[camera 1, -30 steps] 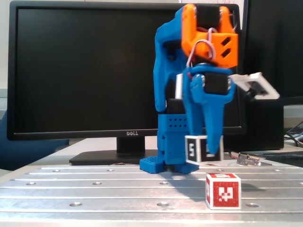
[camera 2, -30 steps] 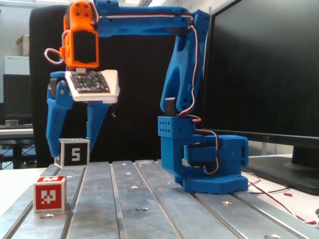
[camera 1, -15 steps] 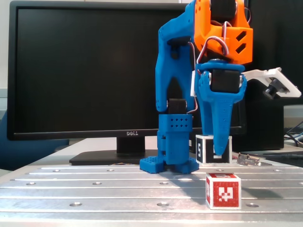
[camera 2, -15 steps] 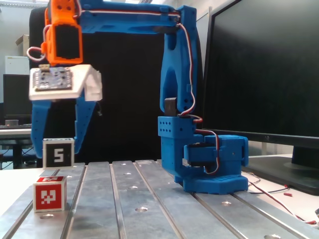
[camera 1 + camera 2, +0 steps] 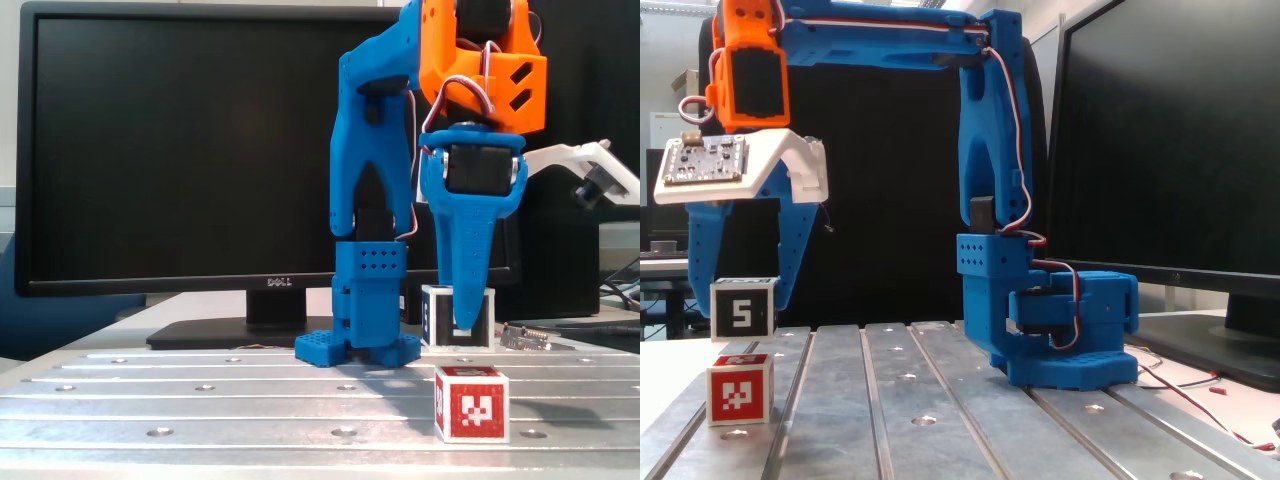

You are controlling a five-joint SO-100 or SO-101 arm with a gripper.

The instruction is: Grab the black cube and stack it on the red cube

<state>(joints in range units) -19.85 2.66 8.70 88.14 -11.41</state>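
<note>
Black cube [image 5: 743, 309], digit "5" facing the camera in a fixed view, sits between the blue fingers [image 5: 792, 255] of the gripper [image 5: 743, 300], jaws spread about cube-wide on either side; contact cannot be confirmed. Its base appears level with the top of the red cube [image 5: 740, 389], which rests on the slotted metal table [image 5: 940, 400] below it. Other fixed view: one finger [image 5: 464, 270] overlaps the black cube [image 5: 480, 316]; red cube [image 5: 472, 403] below it.

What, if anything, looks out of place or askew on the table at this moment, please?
Nothing stands out. The black cube is up off the table, above the red cube, which sits flat and upright on the metal table. The pincer straddles the black cube, its fingers on either side.
</note>
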